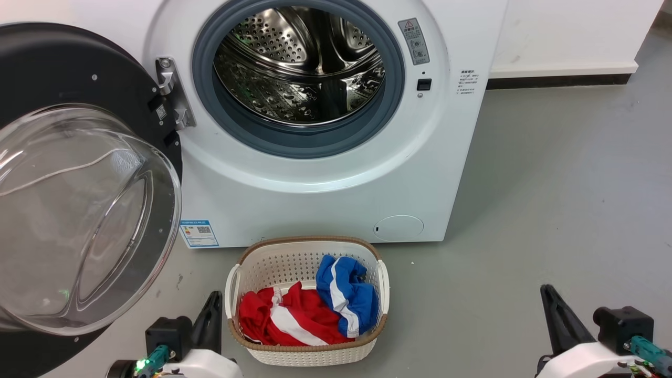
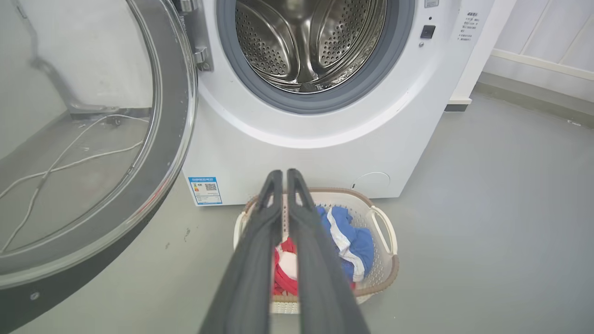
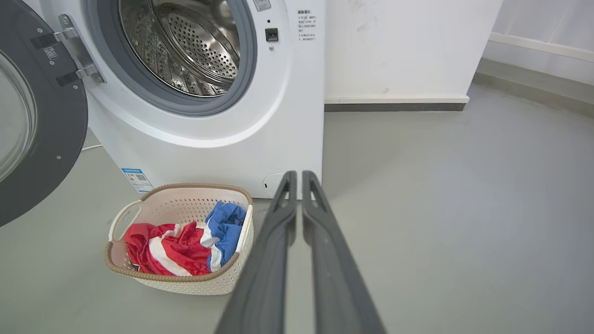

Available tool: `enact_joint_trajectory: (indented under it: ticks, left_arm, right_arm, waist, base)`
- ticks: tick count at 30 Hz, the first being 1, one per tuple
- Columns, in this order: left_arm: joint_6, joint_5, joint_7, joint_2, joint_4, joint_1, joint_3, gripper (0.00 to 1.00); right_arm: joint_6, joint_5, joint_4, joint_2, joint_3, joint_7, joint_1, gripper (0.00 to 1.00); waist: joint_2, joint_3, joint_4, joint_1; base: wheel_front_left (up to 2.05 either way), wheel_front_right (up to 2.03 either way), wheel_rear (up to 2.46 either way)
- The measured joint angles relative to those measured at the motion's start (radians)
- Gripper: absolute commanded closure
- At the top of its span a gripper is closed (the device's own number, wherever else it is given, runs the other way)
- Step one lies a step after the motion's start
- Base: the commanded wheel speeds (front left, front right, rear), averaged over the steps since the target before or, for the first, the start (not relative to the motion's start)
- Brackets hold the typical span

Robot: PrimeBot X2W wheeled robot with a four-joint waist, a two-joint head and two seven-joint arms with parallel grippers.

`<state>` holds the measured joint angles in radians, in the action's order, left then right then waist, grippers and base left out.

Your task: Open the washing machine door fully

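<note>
Head view: the washing machine door (image 1: 79, 199) stood swung out at the left of the frame, its glass bowl bulging toward the camera and well clear of the drum mouth.
Machine: the washing machine (image 1: 325, 184) filled the upper centre, with the steel drum (image 1: 299, 63) exposed and the hinge (image 1: 170, 94) at the opening's left.
Left claw: the left gripper (image 1: 214, 304) sat at the lower left, under the door's lower rim and apart from it. In the left wrist view its fingers (image 2: 260, 241) were pressed almost together on nothing.
Right claw: the right gripper (image 1: 550, 296) sat at the lower right, well apart from the machine, likewise closed and empty.
Basket: a laundry basket (image 1: 307, 247) with red and blue clothes stood at the lower centre, just beside the left claw.
Progress: the door looked nearly or wholly at full swing.
Technique: any last push was best made with the left claw's closed tips on the black rim far from the hinge, following its arc.
Risk: pressing the glass bowl could slip, and a low sweep could clip the basket.
</note>
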<state>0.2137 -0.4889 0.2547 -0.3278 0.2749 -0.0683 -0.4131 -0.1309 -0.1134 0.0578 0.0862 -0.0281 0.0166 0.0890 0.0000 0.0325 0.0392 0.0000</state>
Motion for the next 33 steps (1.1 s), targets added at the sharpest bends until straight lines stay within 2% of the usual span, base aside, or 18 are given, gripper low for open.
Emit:
enact_joint_trajectory:
  ticks: [21, 33]
  left_arm:
    - [-0.091, -0.303, -0.095, 0.074, 0.006, 0.008, 0.133, 1.0]
    - [-0.135, -0.444, -0.142, 0.109, 0.0, 0.002, 0.198, 1.0]
  right_arm:
    - [0.0, -0.399, 0.055, -0.01, -0.023, -0.035, -0.031, 1.0]
    - [0.0, -0.586, 0.078, -0.015, -0.032, -0.053, -0.055, 1.0]
  waist:
    - [0.0, -0.006, -0.007, 0.0]
    - [0.0, -0.01, -0.011, 0.0]
  base:
    - [0.0, 0.0, 0.0]
    - [0.0, 0.0, 0.0]
